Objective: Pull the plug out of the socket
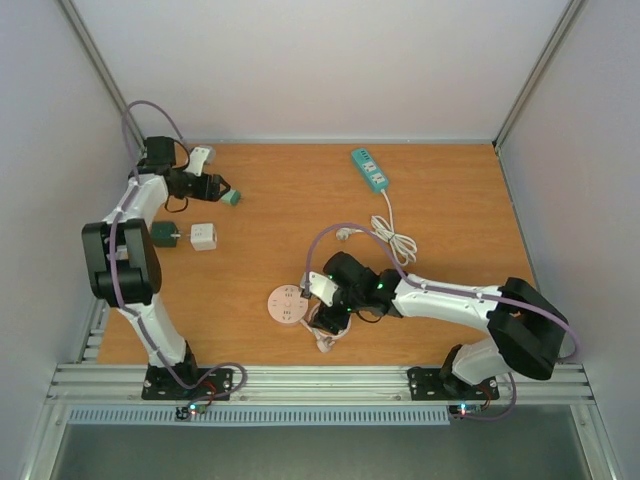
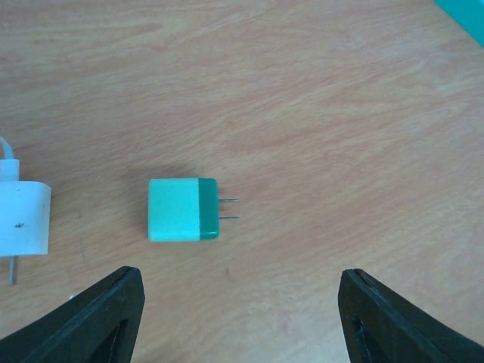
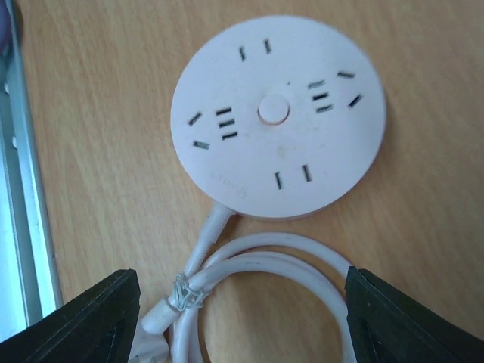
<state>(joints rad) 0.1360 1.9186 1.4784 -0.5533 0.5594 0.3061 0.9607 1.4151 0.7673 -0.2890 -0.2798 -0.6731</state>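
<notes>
Several loose plugs point(image 2: 183, 209), one round socket point(image 3: 278, 113), one strip point(image 1: 369, 169).
The teal plug is lain far left, ahead of the parted left gripper point(image 2: 238, 276), a white charger point(image 2: 23, 219) beside it; the socket and its coiled cable point(image 3: 265, 249) are framed near centre by the parted right gripper point(image 3: 240, 276).

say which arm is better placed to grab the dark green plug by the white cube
Left. The dark green plug and white cube lie on the left side, near the open left gripper; the right gripper is farther, over the round socket.
</notes>
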